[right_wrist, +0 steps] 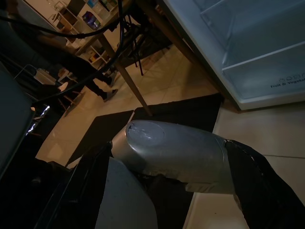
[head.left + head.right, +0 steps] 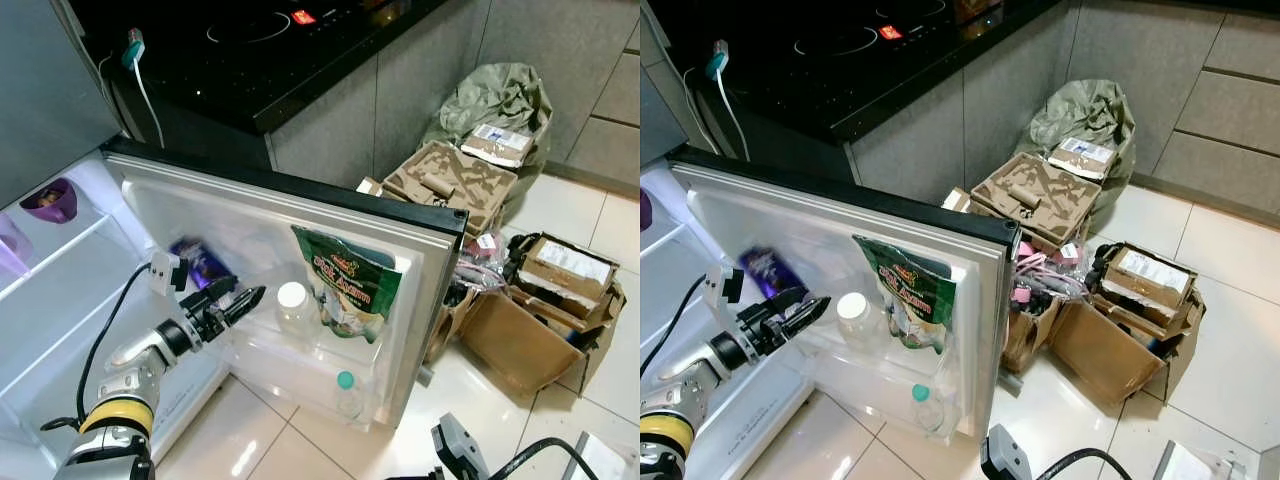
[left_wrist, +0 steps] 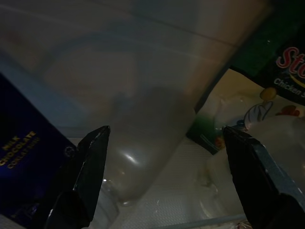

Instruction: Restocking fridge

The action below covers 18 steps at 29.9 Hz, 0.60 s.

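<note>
Fridge door (image 2: 420,250): it stands open toward the robot, and its lower shelf carries the stocked things.
Left end effector (image 2: 243,302): it reaches into the door shelf, just beside the purple packet and near the white-capped bottle. In the left wrist view the two black fingers (image 3: 93,162) are spread apart, with nothing between them.
Purple packet (image 2: 200,265): it stands in the door shelf at the side toward the fridge body; the words "milk chocolate" are on it.
Bottle (image 2: 294,312): clear, with a white cap, upright in the door shelf between the purple packet and the green bag.
Green bag (image 2: 345,285): a chicken stock bag, it leans in the door shelf just beside the bottle.
Small bottle (image 2: 346,392): it has a green cap and sits in the lowest part of the door.
Right end effector (image 1: 167,191): it hangs low near the floor; its fingers are spread.
Cardboard boxes (image 2: 530,310): they lie on the floor beside the fridge door.
</note>
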### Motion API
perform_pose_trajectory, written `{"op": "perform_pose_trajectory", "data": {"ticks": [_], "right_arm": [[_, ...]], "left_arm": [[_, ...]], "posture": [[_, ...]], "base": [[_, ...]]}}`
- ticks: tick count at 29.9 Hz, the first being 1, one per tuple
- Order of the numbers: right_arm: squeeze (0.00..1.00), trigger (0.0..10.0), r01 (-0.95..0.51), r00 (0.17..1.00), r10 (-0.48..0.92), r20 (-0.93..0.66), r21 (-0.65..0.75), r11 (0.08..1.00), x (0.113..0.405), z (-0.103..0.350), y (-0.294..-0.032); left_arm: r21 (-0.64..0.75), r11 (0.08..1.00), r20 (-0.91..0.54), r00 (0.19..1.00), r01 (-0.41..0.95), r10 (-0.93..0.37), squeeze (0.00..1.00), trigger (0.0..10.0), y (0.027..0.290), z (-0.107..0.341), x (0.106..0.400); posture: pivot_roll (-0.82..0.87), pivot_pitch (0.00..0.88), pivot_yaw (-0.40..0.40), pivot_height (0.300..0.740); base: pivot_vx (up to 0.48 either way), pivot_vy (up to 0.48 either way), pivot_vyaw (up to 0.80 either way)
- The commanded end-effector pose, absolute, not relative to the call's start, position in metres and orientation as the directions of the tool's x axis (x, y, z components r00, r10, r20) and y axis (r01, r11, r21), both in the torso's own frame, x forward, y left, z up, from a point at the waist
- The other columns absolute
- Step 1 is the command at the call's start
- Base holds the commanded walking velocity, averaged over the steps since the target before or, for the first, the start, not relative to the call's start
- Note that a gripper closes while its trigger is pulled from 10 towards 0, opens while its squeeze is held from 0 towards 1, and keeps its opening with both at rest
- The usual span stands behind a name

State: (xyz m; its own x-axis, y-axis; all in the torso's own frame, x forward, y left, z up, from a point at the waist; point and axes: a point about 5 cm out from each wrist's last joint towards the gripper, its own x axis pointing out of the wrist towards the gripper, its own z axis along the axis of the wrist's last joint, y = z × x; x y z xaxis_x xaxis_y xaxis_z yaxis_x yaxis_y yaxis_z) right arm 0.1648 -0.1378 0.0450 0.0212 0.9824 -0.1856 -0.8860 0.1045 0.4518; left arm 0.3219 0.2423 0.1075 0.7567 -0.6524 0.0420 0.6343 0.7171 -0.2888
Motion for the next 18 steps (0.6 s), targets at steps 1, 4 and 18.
{"op": "perform_pose_trajectory", "data": {"ticks": [1,4,18], "right_arm": [[0.0,10.0,-0.88,0.008,0.982,-0.19,0.465,0.097,0.161,0.044,-0.136],[0.0,10.0,-0.881,0.011,0.982,-0.191,0.463,0.099,0.162,0.044,-0.136],[0.0,10.0,-0.883,0.017,0.982,-0.191,0.457,0.104,0.166,0.045,-0.134]], "left_arm": [[-0.324,0.723,-0.031,0.757,0.61,-0.652,0.0,10.0,0.248,0.091,0.312],[-0.318,0.73,-0.026,0.764,0.605,-0.644,0.0,4.5,0.249,0.092,0.313],[-0.203,0.713,0.068,0.736,0.671,-0.673,0.0,0.0,0.247,0.126,0.325]], "posture": [[-0.17,0.173,0.097,0.74],[-0.17,0.171,0.095,0.74],[-0.17,0.169,0.093,0.74]], "base": [[0.0,0.0,0.0],[0.0,0.0,0.0],[0.0,0.0,0.0]]}}
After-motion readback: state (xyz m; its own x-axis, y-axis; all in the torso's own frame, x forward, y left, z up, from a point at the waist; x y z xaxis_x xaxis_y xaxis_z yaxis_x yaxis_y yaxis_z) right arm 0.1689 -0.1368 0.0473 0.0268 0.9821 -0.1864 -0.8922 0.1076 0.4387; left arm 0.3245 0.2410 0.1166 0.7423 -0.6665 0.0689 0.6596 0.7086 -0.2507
